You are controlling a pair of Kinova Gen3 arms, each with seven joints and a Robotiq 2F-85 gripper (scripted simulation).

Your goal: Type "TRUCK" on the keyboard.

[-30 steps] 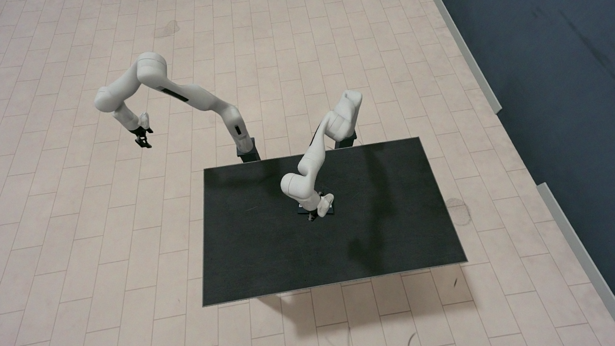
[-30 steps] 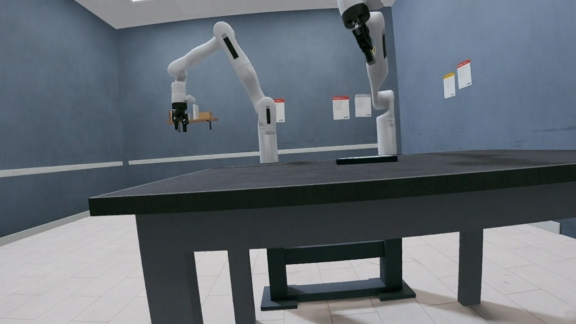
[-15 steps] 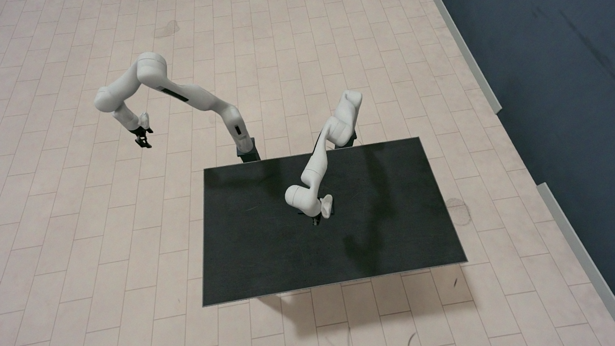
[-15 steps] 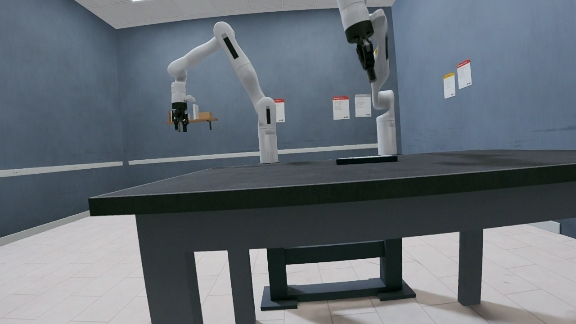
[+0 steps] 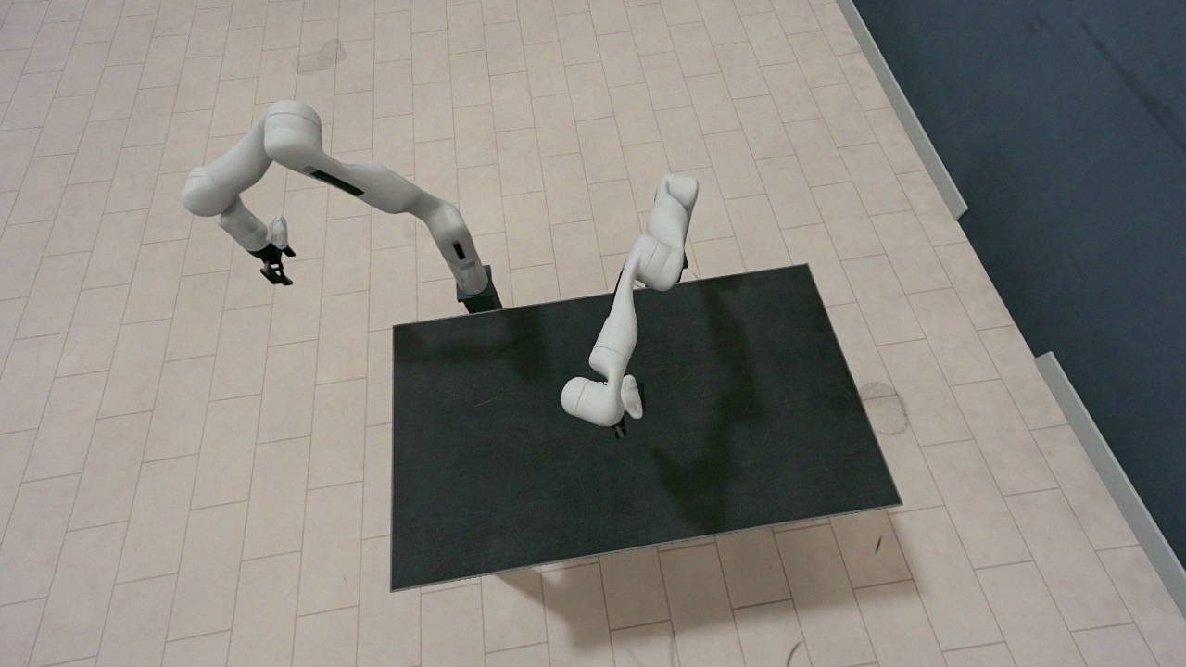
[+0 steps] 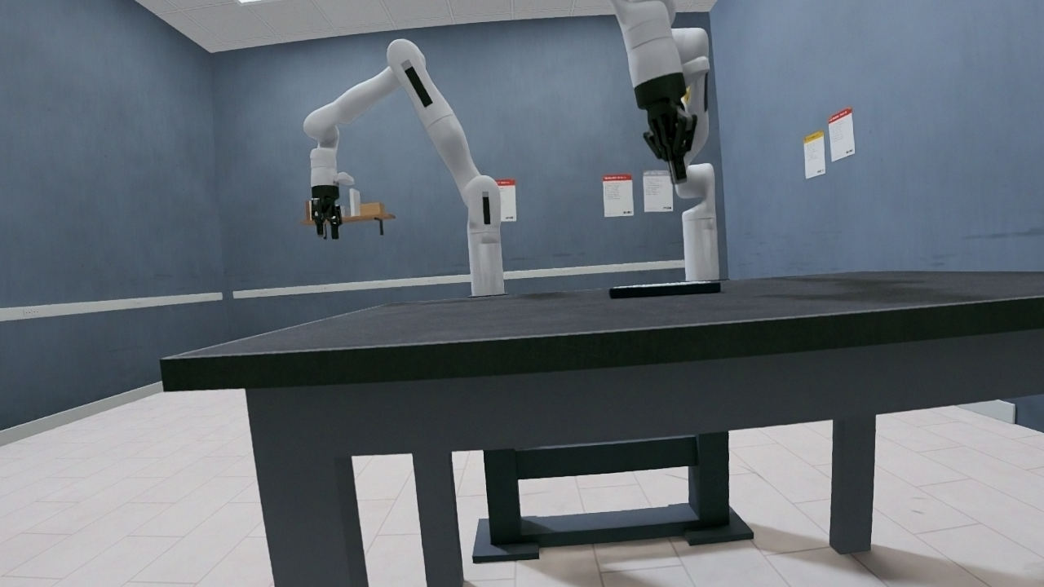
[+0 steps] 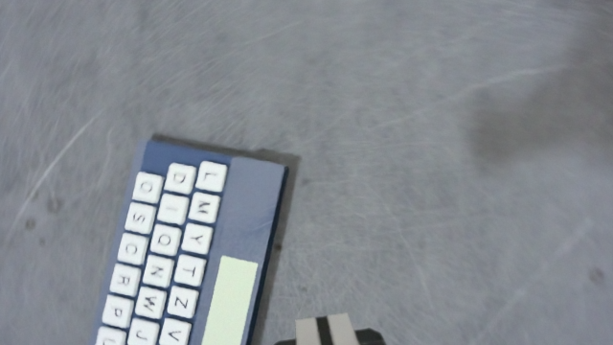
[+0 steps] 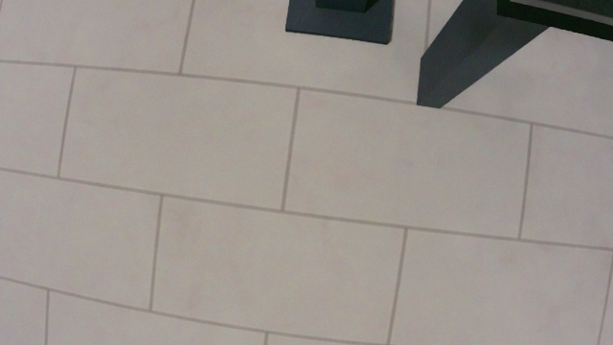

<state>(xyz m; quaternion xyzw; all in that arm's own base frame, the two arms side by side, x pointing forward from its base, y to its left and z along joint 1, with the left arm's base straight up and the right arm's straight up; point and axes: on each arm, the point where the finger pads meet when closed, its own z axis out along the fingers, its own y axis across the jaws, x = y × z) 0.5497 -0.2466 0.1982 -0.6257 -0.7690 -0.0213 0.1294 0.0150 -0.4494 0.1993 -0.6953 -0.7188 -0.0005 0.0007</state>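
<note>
Was a slim blue keyboard [image 5: 641, 389] [image 6: 665, 290] [image 7: 254, 192], oblong, with square white keys [image 6: 664, 285] [image 7: 190, 270] in rows and a pale green bar [image 7: 231, 302] alongside. Lay flat on the tabletop [image 5: 498, 464] [image 6: 438, 321] [image 7: 431, 168] [image 8: 589, 10]. Bore T [image 7: 190, 270], R [image 7: 125, 280] and C [image 7: 132, 249] among other letters; ran partly out of the close view.

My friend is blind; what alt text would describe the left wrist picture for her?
A blue keyboard with white, scrambled letter keys lies tilted on a scratched grey table, running off the bottom edge. A pale green strip sits beside the keys. At the bottom, right of the keyboard, the shut gripper's fingertips poke into view.
</note>
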